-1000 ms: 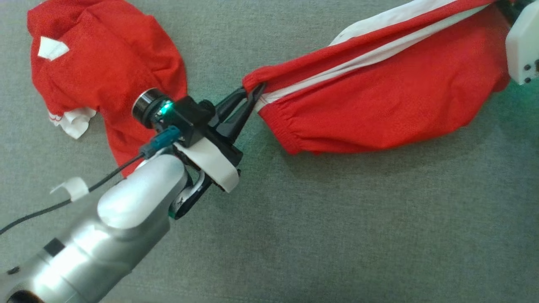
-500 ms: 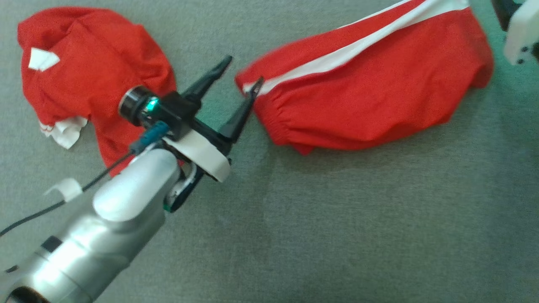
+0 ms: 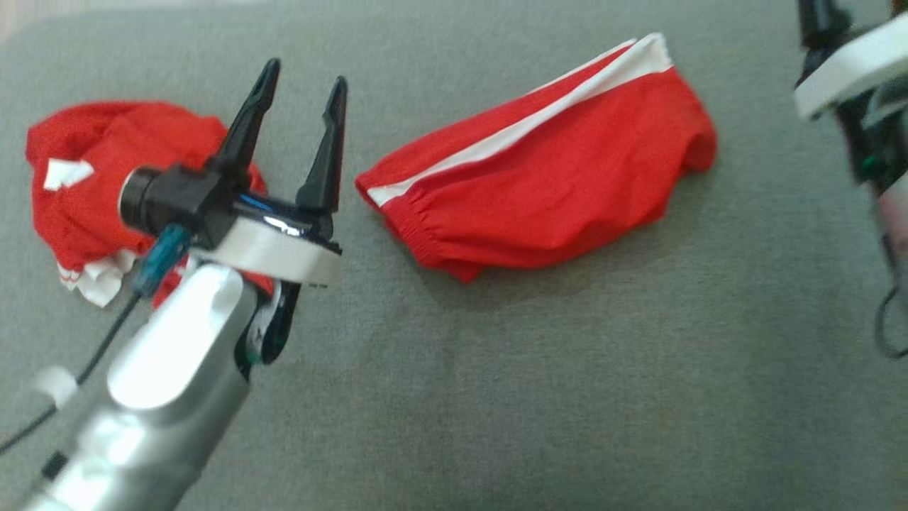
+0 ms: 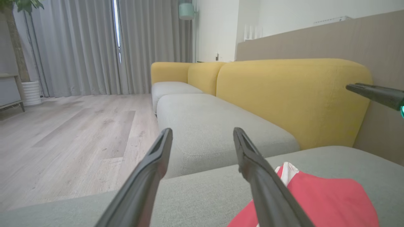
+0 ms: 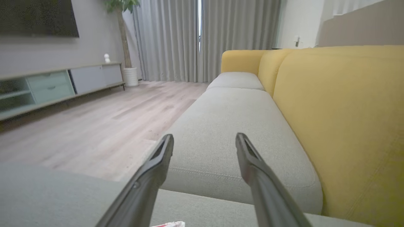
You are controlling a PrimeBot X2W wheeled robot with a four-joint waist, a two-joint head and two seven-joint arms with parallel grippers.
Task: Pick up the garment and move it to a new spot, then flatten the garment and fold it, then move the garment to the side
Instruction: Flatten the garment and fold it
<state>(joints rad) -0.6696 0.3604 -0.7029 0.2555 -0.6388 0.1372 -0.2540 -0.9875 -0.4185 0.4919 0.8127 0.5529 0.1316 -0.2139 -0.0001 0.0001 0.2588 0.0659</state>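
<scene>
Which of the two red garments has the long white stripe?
The spread-out garment right of the left gripper; the crumpled garment shows only small white patches.

You see your left gripper (image 4: 202,130) with its two long dark fingers spread wide, nothing between them, above a grey fabric seat cushion (image 4: 195,201). The red garment with a white stripe (image 4: 331,201) lies on that cushion at the lower right, partly hidden behind the right-hand finger. Beyond runs a grey sofa seat (image 4: 208,126) with a mustard-yellow padded backrest (image 4: 293,94), pale wooden floor (image 4: 72,132) and grey curtains (image 4: 82,47). A single dark finger of the right arm (image 4: 375,94) pokes in from the right edge.
</scene>
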